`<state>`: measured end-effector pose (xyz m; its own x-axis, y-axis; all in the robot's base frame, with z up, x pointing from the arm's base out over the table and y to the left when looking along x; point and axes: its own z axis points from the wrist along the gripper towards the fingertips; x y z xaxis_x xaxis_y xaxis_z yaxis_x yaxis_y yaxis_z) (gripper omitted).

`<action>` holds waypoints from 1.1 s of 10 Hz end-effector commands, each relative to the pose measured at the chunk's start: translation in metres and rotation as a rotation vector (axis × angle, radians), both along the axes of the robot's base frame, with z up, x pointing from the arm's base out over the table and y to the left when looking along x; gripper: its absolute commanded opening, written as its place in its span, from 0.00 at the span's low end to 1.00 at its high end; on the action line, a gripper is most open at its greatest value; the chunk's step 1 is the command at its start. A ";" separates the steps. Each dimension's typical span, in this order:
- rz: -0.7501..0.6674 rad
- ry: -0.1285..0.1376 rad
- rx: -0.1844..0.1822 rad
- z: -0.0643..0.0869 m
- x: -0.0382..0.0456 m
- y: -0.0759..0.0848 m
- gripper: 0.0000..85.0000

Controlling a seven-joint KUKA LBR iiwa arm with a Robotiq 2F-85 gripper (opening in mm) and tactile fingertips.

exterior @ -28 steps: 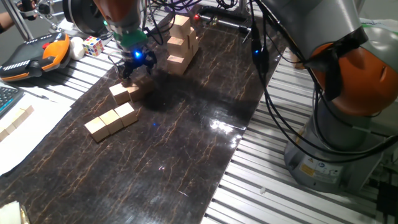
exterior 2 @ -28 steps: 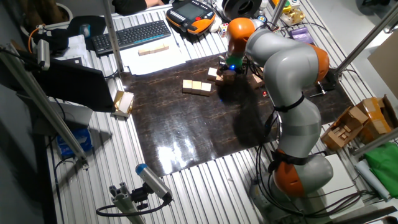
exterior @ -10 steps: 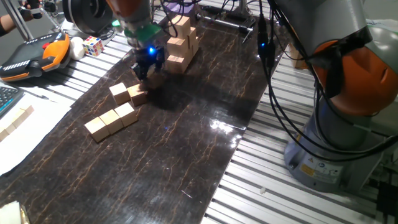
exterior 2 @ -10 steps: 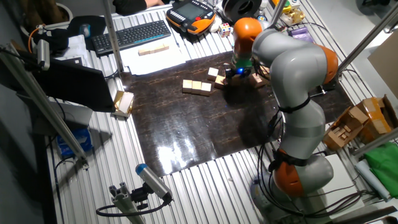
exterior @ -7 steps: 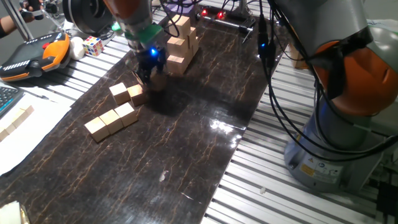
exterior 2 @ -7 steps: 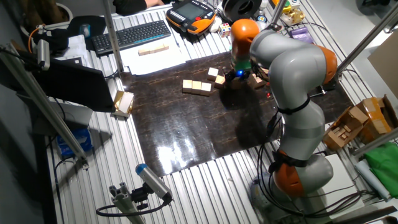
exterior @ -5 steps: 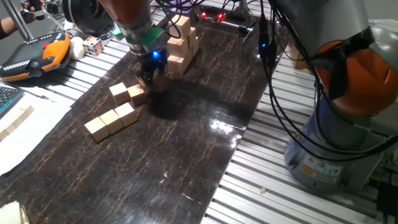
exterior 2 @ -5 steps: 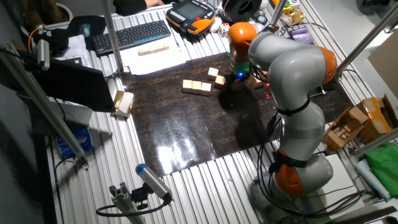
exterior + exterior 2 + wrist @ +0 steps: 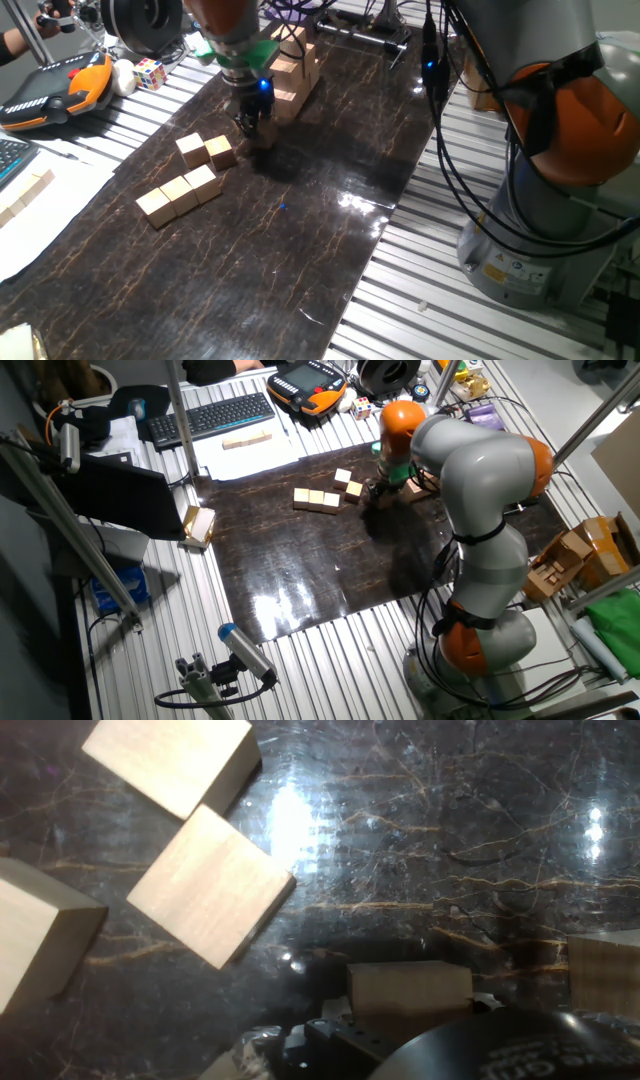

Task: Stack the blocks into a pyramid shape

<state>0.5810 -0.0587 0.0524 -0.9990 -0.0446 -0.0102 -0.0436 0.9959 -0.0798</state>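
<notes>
Blocks [image 9: 182, 190] lie flat on the dark table [image 9: 300, 240]: three in a row, two [image 9: 207, 151] beside them; no pyramid yet. Gripper [image 9: 252, 131] low nearby, fingers closed on a sixth block [image 9: 410, 988], awaiting placement.

Two loose blocks [image 9: 207, 152] crowd the claw's [image 9: 250, 127] one side; a block tower [image 9: 290, 62] stands behind.

Gripper [image 9: 377, 492] low over dark mat [image 9: 300, 560], tan blocks [image 9: 316, 500] just beside, keyboard [image 9: 212, 418] behind
</notes>
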 end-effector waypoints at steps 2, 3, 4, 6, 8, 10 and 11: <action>-0.002 0.001 -0.008 -0.002 -0.0009 -0.003 0.27; 0.001 -0.001 -0.013 -0.004 -0.0012 -0.004 0.29; 0.003 -0.004 -0.014 -0.007 -0.0008 -0.005 0.31; 0.000 -0.007 -0.017 -0.009 -0.0004 -0.005 0.37; -0.011 -0.002 -0.015 -0.009 -0.0003 -0.005 0.56; -0.021 -0.004 -0.012 -0.009 -0.0002 -0.005 0.73; -0.020 0.001 -0.009 -0.009 -0.0002 -0.005 0.73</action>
